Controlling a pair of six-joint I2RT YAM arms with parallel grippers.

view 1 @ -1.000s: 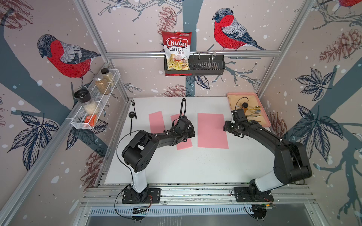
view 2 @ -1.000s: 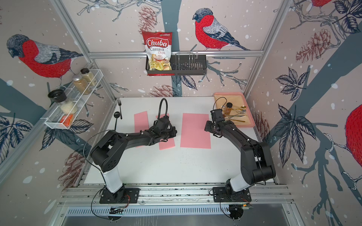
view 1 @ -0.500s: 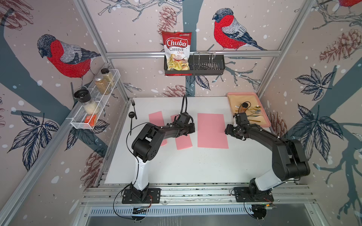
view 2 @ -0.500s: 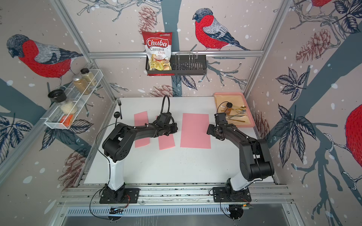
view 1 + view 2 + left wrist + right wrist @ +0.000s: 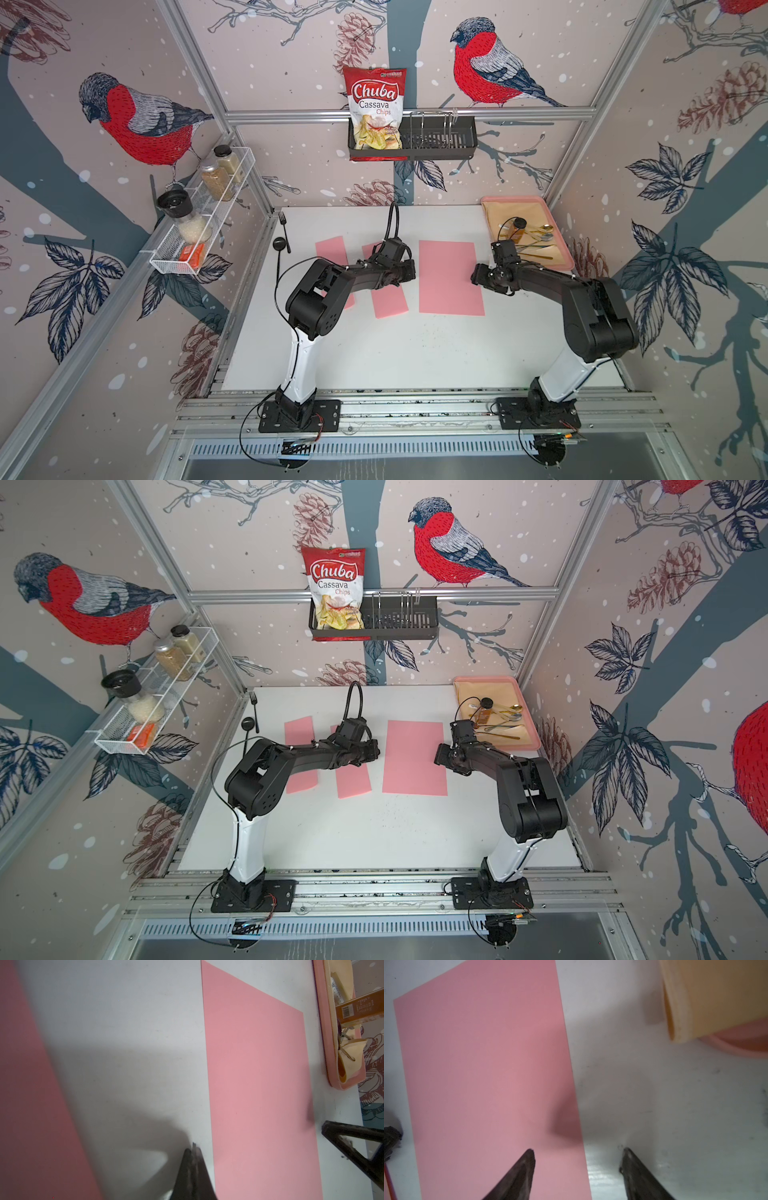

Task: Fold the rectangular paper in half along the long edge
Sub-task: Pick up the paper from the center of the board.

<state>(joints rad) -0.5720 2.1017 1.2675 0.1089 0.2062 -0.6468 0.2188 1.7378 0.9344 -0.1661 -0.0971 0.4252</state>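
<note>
**Operator:** Paper position?

**Guide:** You will find the paper point(image 5: 451, 277) flat and unfolded on the table point(image 5: 415, 353), slightly toward 12 o'clock from centre. Its long edges run 12 to 6. Two narrower pink strips point(image 5: 388, 301) lie at its 9 o'clock. The tray point(image 5: 327, 1043) sits at the table's 2 o'clock.

**Operator:** Gripper condition?

**Guide:** Your left gripper point(image 5: 194, 1148) has its fingers pressed together on nothing, with the tip over bare table just beside the paper's 9 o'clock edge. Your right gripper point(image 5: 577, 1150) is spread and straddles the 3 o'clock edge: one finger is above the paper, one above the table. Contact cannot be determined.
</note>
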